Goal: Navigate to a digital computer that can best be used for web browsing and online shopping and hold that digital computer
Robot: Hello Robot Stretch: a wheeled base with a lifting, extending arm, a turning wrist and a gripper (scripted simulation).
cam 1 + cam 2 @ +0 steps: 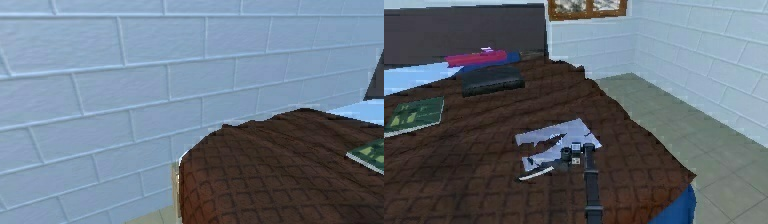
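Two flat things could be the computer: a pale grey, angular slab (552, 135) near the edge of the brown quilted bed cover (464, 170) that faces the tiled floor, and a black flat slab (492, 80) toward the headboard edge. Driving looks done; you are likely at the grasp. Your dark two-finger gripper (544, 163) is at the grey slab, so you cannot tell its finger state or whether it holds anything. Next, lift and confirm the slab clears the cover.

Beneath the gripper (540, 167) spreads a matt, quilted brown cloth bedspread (464, 175), with a smooth pale grey flat thing (552, 136) just beyond its fingers and a matt black slab (492, 80) farther beyond.
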